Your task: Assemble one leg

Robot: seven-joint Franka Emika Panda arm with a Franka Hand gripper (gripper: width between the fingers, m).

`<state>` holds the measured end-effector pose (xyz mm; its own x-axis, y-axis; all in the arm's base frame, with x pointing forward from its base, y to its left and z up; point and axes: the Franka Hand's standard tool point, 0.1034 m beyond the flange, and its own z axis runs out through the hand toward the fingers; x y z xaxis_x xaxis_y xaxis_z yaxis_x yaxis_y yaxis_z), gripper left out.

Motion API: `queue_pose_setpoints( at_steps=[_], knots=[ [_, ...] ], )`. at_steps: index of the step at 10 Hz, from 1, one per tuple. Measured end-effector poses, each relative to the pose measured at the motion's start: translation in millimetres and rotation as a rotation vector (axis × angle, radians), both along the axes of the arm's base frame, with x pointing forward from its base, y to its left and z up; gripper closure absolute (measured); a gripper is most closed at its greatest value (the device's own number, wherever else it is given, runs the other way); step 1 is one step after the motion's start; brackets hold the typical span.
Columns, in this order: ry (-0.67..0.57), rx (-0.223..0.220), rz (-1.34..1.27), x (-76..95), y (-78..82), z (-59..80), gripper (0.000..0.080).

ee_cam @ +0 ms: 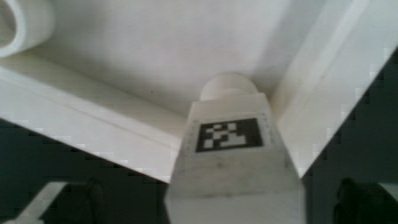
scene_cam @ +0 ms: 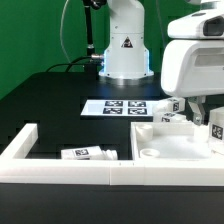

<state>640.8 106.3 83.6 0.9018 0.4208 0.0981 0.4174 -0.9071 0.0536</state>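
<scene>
Exterior view: the leg (scene_cam: 215, 130) stands upright beneath my jaws at the view's right edge, over the large panel (scene_cam: 160, 142) on the counter (scene_cam: 40, 100). Wrist view: the leg (ee_cam: 228, 140) rises between my jaws with a dark gap on each side. I do not grip it. Any sideways nudge could topple it

On black flat tabletop (scene_cam: 50, 105): thin white marker board (scene_cam: 112, 106) at centre; long white L-shaped border wall (scene_cam: 60, 168) lower left; short white tagged leg (scene_cam: 88, 154) beside it.
</scene>
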Motion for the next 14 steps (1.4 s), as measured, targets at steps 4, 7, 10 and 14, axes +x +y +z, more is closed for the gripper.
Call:
queue_pose_setpoints(
  at_steps=[4, 7, 10, 14],
  knots=[
    [-0.001, 0.002, -0.009, 0.3, -0.2, 0.5, 0.0508],
    [-0.001, 0.025, -0.197, 0.0, 0.0, -0.1, 0.0509],
    [-0.007, 0.081, -0.555, 0.1, -0.7, -1.0, 0.0509],
    [0.005, 0.15, -1.065, -2.6, 3.5, -1.8, 0.0509]
  ],
)
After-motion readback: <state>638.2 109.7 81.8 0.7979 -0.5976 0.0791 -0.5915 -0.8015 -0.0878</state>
